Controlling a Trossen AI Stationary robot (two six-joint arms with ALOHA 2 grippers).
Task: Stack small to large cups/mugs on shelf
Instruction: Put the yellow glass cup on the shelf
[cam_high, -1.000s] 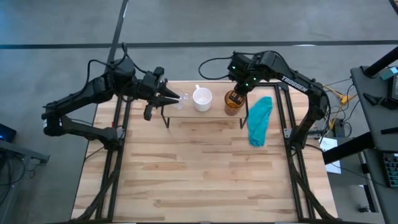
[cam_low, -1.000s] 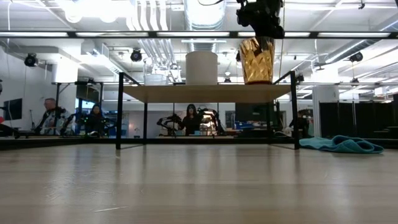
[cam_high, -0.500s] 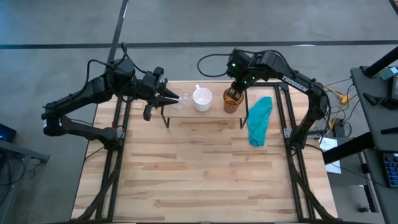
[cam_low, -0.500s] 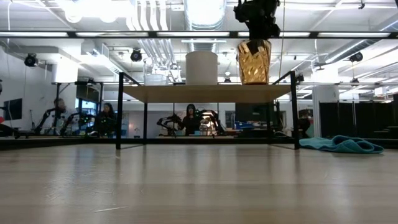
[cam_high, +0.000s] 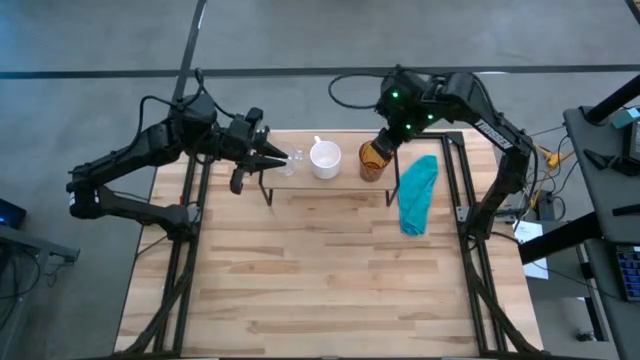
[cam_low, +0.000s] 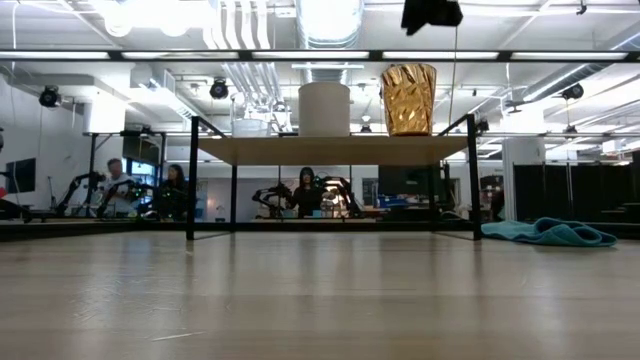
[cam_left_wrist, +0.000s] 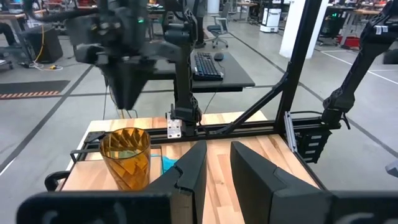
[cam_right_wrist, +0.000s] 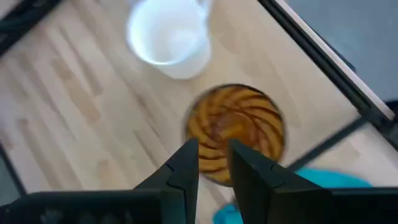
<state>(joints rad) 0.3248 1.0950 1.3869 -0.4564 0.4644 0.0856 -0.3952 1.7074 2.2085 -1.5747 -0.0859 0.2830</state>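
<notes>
Three vessels stand in a row by their bases on the shelf (cam_high: 330, 185) (cam_low: 330, 150): the small clear glass cup (cam_high: 293, 160), the white mug (cam_high: 325, 158) (cam_low: 324, 108) (cam_right_wrist: 168, 34) and the amber tumbler (cam_high: 373, 158) (cam_low: 408, 100) (cam_left_wrist: 126, 158) (cam_right_wrist: 236, 130). My right gripper (cam_high: 388, 140) (cam_low: 432, 12) (cam_right_wrist: 213, 149) hangs above the tumbler, clear of it, its fingers a narrow gap apart. My left gripper (cam_high: 280, 158) (cam_left_wrist: 217, 149) is slightly open, level at the shelf's left end, its tips right beside the clear cup; I cannot tell whether they touch.
A teal cloth (cam_high: 417, 192) (cam_low: 548, 232) lies crumpled on the table right of the shelf. The wide wooden tabletop (cam_high: 320, 280) stretches from the shelf to the near edge. People sit in the room beyond the table (cam_low: 140, 185).
My right gripper has let go of the amber tumbler's rim and risen straight up, drawing slightly toward the far right. The tumbler stays upright on the shelf's right end.
</notes>
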